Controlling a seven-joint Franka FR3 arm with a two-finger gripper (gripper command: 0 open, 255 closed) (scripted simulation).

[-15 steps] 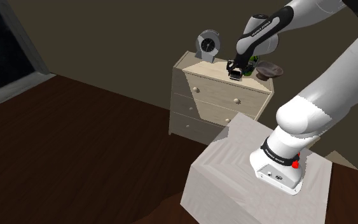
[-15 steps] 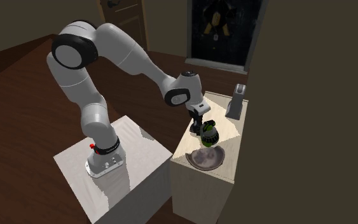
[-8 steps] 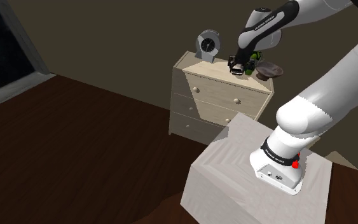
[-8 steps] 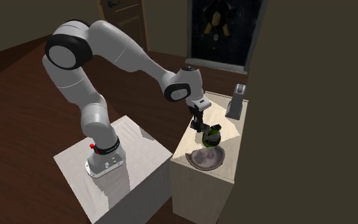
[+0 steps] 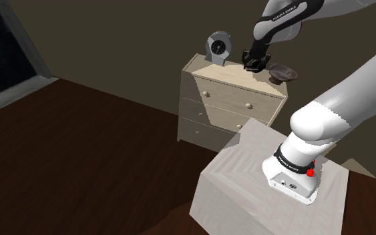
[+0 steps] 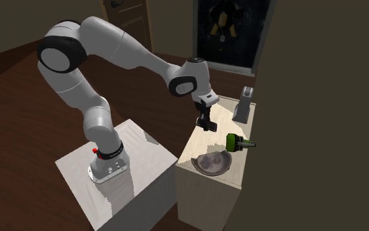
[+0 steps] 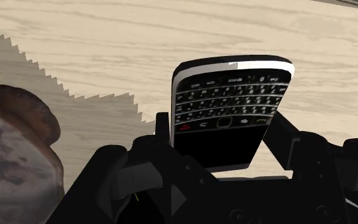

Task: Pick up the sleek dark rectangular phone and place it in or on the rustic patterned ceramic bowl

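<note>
A dark phone [image 7: 228, 108] with a small keyboard stands clasped between the fingers of my gripper [image 7: 225, 137], above the pale wooden dresser top [image 7: 107, 44]. The gripper [image 5: 254, 61] hangs over the dresser [image 5: 236, 80], just to the shoulder view's left of the brown mottled bowl [image 5: 283, 71]. From the second exterior view the gripper [image 6: 206, 123] is above the dresser top [image 6: 223, 121], with the bowl [image 6: 214, 163] nearer the front end. The bowl's rim [image 7: 12, 146] lies off to one side of the phone.
A green bottle [image 6: 240, 142] lies on its side on the dresser between bowl and wall. A grey clock [image 5: 218, 47] stands at the far end of the dresser, also seen as a grey clock [image 6: 245, 105]. My stand [image 5: 273, 193] is close to the dresser's side.
The gripper has lifted with the phone and swung up off the dresser top. The green bottle, upright beside the gripper before, has tipped over and lies near the wall.
</note>
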